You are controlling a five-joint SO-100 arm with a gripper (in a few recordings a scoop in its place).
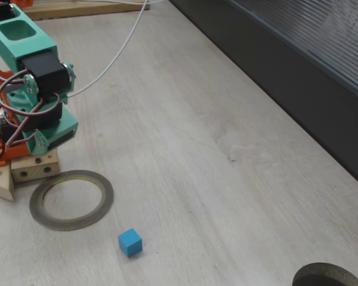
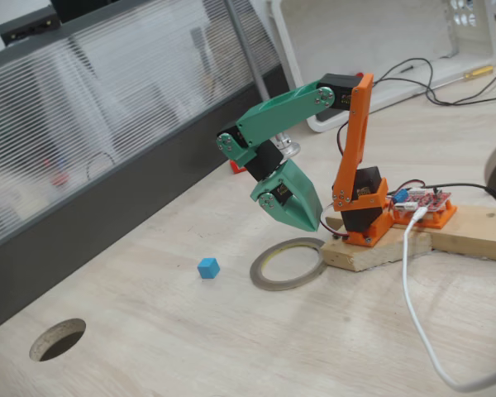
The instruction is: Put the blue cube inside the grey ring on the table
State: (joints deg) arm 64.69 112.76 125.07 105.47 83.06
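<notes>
Blue cube (image 1: 130, 242): it sits alone on the worktop (image 1: 185, 143), flat on one face, a short way from the ring and outside it. Nothing touches it. In the other fixed view (image 2: 208, 267) it lies to the left of the ring, with bare wood all around.

Grey ring (image 1: 71, 199): it lies flat just in front of the arm's wooden base block (image 1: 33, 168), nearly touching it, and its opening holds nothing. I judge that it is put so close to the base so that the drop needs only a short reach.

Hand (image 2: 302, 217): green and wedge-shaped, it points down and hangs above the far edge of the ring, holding nothing. The two fingers appear pressed together into one point, so I read it as closed, though the seam is hard to make out.

Arm (image 2: 285, 107): it is folded back on its orange upright, tucked close over the base, which looks to me like a resting pose and not a reach.

Step in hand: by my reading the pick has not begun. I would need to open the fingers and swing out towards the cube.

Risk: the cube is small and light, so a closed fingertip arriving off-centre could nudge it away.

Hole (image 2: 58, 339): a round cut-out in the worktop, well apart from both things.
</notes>
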